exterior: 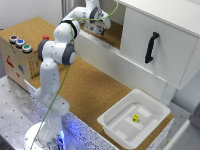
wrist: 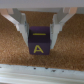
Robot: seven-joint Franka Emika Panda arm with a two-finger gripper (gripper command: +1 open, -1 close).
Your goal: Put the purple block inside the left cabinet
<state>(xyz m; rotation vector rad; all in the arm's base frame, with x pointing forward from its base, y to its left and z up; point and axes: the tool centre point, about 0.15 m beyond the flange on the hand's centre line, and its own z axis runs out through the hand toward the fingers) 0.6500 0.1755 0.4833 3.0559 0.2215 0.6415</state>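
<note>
The purple block (wrist: 39,41), with a yellow "A" on its face, sits between my gripper's (wrist: 39,35) two white fingers (wrist: 22,24), which press its sides. It rests on or just above the brown cork floor (wrist: 15,50) of the left cabinet. In the exterior view my gripper (exterior: 102,25) is reached into the doorless left cabinet (exterior: 116,34); the block is hidden there behind the hand.
The right compartment has a white door with a black handle (exterior: 151,47). A white bin (exterior: 116,121) holding a small yellow die (exterior: 135,118) stands on the cork table (exterior: 95,85). A wooden box with coloured buttons (exterior: 20,47) is at the exterior view's left.
</note>
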